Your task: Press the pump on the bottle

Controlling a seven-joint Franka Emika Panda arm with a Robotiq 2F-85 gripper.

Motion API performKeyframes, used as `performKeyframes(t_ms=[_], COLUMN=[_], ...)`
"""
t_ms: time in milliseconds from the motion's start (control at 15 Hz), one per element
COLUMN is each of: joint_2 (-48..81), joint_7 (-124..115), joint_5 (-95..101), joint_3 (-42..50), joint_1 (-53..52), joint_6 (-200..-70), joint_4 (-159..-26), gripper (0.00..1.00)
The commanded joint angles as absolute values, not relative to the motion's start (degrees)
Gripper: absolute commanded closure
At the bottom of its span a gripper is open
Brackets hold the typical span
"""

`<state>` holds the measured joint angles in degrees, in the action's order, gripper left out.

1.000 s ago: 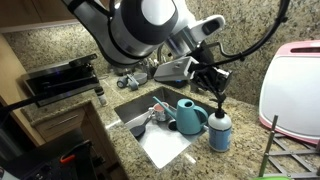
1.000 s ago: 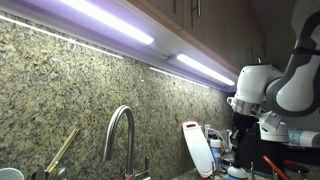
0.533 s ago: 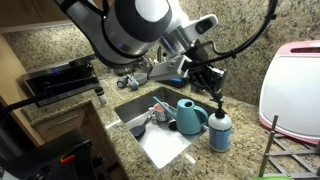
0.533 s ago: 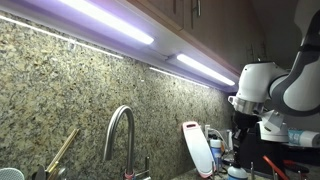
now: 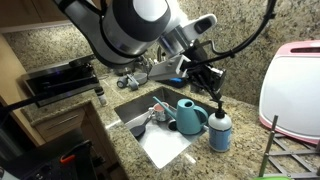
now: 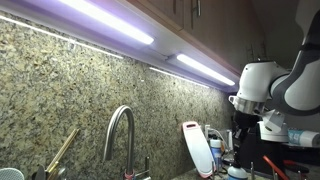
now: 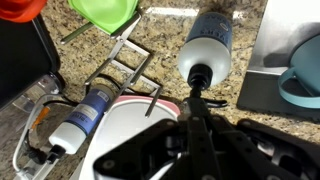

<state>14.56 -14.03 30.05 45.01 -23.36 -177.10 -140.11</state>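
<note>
So the approach looks basically done. The gripper (image 5: 216, 93) sits right over the bottle (image 5: 219, 133), which stands upright on the granite worktop (image 5: 245, 160) at the edge of the sink (image 5: 168, 147), just beside a teal watering can (image 5: 188, 116). The jaws are pinched fully together with nothing held, so they make one blunt tip for poking.

In the wrist view that tip lines up straight onto the black pump (image 7: 200, 74). It's either touching the head or a hair above it, and I honestly can't tell which. I also can't tell whether the pump is pushed in at all. My read is that aiming is finished and what's left is the actual downward press, then backing off.

Counting what's there:
- one arm, one gripper
- one blue bottle with one pump
- one watering can
- one sink and one faucet (image 6: 118, 125)
- one other bottle with a black cap (image 7: 80, 116) off to the side in the wrist view, well apart from the target
- one white board with a pink rim (image 7: 130, 130) near it
</note>
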Motion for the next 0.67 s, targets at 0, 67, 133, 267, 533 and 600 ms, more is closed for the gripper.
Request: performKeyframes(t_ms=[0,67,133,267,533,600], joint_2=[13.5,13.5,13.4,13.5,13.8,13.9], joint_7=[-14.5,-14.5,-14.5,-14.4,-14.1,-14.1], joint_5=[29.8,29.8,29.7,29.4,28.5,28.4], joint_3=[45.0,45.0,44.9,44.6,43.6,43.6], joint_1=[-23.7,-23.7,-23.6,-23.5,-22.9,-22.8], joint_6=[-177.2,-177.2,-177.2,-176.9,-176.4,-176.5], joint_4=[-140.8,-140.7,-140.7,-140.5,-140.2,-140.1], gripper=[1.00,1.00,1.00,1.00,1.00,1.00])
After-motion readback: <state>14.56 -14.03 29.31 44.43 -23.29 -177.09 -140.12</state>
